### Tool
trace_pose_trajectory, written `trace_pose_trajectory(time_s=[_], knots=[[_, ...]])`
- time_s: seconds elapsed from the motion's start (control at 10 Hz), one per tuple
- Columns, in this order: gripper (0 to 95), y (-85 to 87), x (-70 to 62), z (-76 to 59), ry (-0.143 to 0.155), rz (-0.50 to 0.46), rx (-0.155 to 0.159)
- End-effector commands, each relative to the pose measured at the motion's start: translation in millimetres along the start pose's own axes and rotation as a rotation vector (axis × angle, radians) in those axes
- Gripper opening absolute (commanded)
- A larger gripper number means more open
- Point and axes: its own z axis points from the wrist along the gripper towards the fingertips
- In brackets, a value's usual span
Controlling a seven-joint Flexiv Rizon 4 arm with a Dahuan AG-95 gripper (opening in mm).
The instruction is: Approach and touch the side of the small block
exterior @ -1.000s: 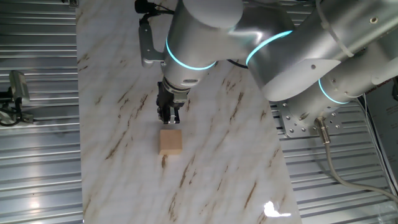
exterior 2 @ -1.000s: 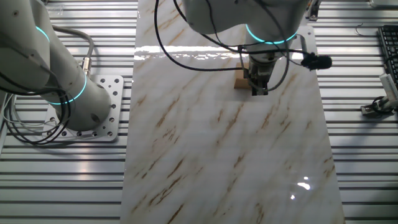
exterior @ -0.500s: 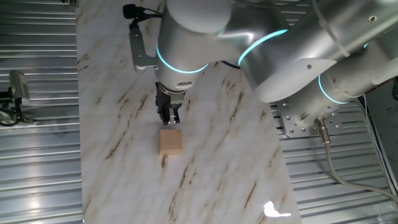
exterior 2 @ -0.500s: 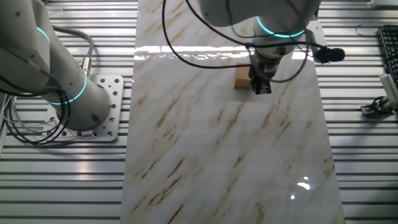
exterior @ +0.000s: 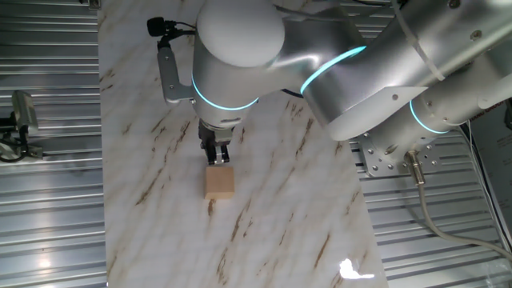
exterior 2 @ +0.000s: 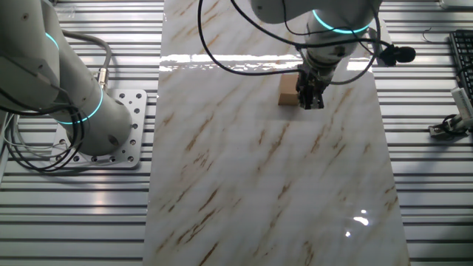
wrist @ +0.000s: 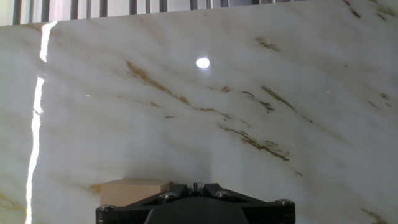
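You have the small block [exterior: 219,182] sitting flat on the marble-patterned worktop [exterior: 288,216], roughly midway across its width and in the half nearer the arm's wrist. In one fixed view the gripper [exterior: 217,158] points straight down, its dark tip right at the block's far edge; from this angle the tip and the block look to be touching or only just apart, and you cannot tell which. In the other fixed view the same block [exterior 2: 287,94] shows as a small tan shape just to the left of the gripper [exterior 2: 310,102], the two directly side by side with no gap you can make out.

From the hand view you see the block [wrist: 134,190] low in the picture, its top peeking out to the left behind the black gripper body [wrist: 194,205], with veined worktop [wrist: 249,106] stretching ahead.

The jaws look drawn together into one narrow dark tip in both fixed views, holding nothing. A black cable [exterior 2: 244,66] loops from the wrist above the worktop. The arm's base plate [exterior 2: 122,137] sits on the ribbed metal bench beside the worktop.
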Motion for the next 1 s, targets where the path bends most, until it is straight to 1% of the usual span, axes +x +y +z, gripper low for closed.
trace_pose_trajectory(time_s=[0.1, 0.4, 0.5, 0.8, 1.0], knots=[[0.0, -0.1, 0.6, -1.1, -0.002, 0.0, -0.02], [0.0, -0.1, 0.6, -1.1, -0.002, -0.001, -0.029], [0.0, -1.0, 1.2, 2.9, -0.003, 0.0, -0.041], [0.0, -3.1, 3.1, 15.1, -0.012, -0.004, -0.056], [0.0, -3.6, 2.5, 20.5, -0.023, -0.003, -0.077]])
